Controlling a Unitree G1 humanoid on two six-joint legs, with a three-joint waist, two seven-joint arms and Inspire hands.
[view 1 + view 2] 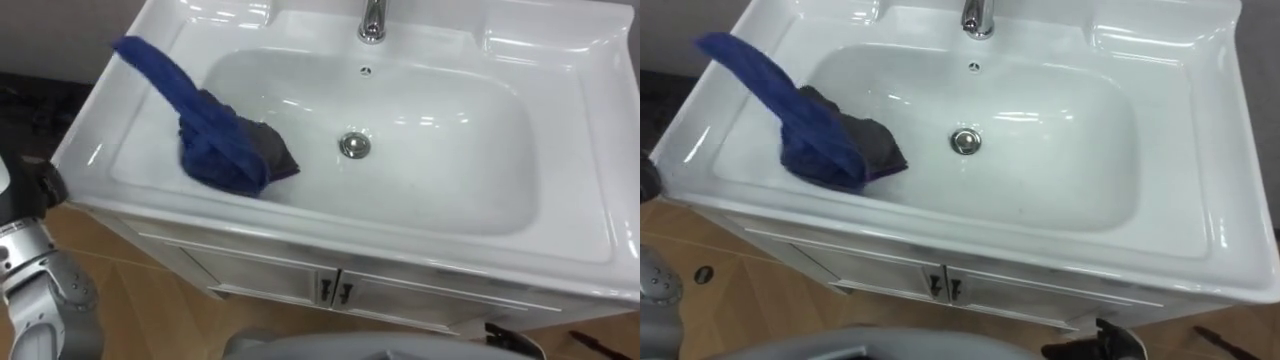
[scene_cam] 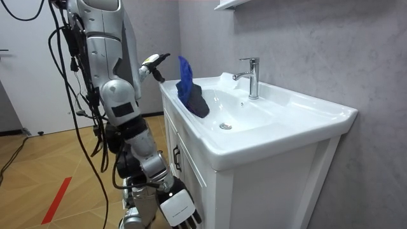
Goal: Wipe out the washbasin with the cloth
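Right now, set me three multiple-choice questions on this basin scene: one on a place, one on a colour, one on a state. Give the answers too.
1. Where does the blue cloth lie?
A. On the floor.
B. In the left part of the basin's bowl.
C. Hung on the tap.

2. What colour is the basin?
A. Black.
B. Green.
C. White.

3. What state is the cloth in?
A. Lying free, nothing gripping it.
B. Gripped on one side.
C. Gripped on both sides.

Answers:
1 B: the cloth lies in the bowl on the robot's left, its blue end standing up.
2 C: rim and bowl are glossy white.
3 A: the left robot hand is beside the basin's corner, apart from the cloth, and the right robot hand hangs low by the cabinet.
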